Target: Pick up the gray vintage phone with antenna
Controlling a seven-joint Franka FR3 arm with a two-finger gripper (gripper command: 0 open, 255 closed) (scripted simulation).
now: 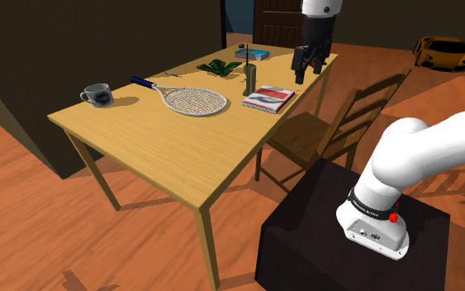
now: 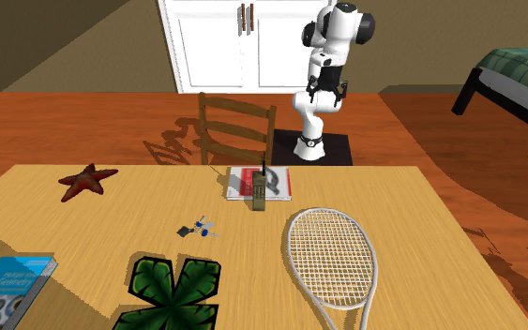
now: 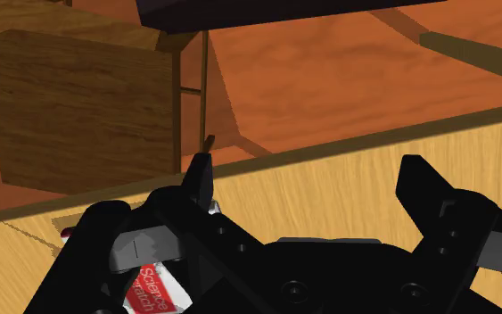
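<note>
gripper (image 1: 309,59) open wide, holding nothing, above the table's (image 1: 156,149) far edge. phone (image 1: 248,77) stands upright on table, just beside book (image 1: 268,98), left of gripper in shoulder view.

We log: one vintage phone with antenna (image 2: 259,192), upright on the wooden table (image 2: 421,216), well below the fingers of the gripper (image 2: 325,87).
</note>
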